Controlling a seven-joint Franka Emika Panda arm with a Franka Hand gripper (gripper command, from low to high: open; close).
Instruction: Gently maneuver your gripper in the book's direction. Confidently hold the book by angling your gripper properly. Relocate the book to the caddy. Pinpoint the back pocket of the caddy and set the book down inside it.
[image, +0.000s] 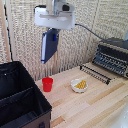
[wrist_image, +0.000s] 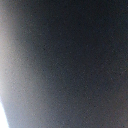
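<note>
Book (image: 48, 45) hangs clamped in the hand (image: 52, 33) above the table — caddy (image: 20, 97) compartments look bare.

A makeshift kitchen setup: a toaster oven (image: 114, 56), red cup (image: 47, 84) and snack bowl (image: 79, 85) on a wooden counter (image: 95, 102) against woven-reed walls (image: 25, 35).

Woven reed wall (image: 95, 15), wooden tabletop (image: 95, 100)

We are seeing the wrist view filling with one blurred dark surface; what it is cannot be told. The blue tip of one of the gripper's fingers is showing against the book's cover, gripping it. The picture's edges are cutting off the caddy (image: 20, 97) and the toaster oven (image: 114, 56).
</note>
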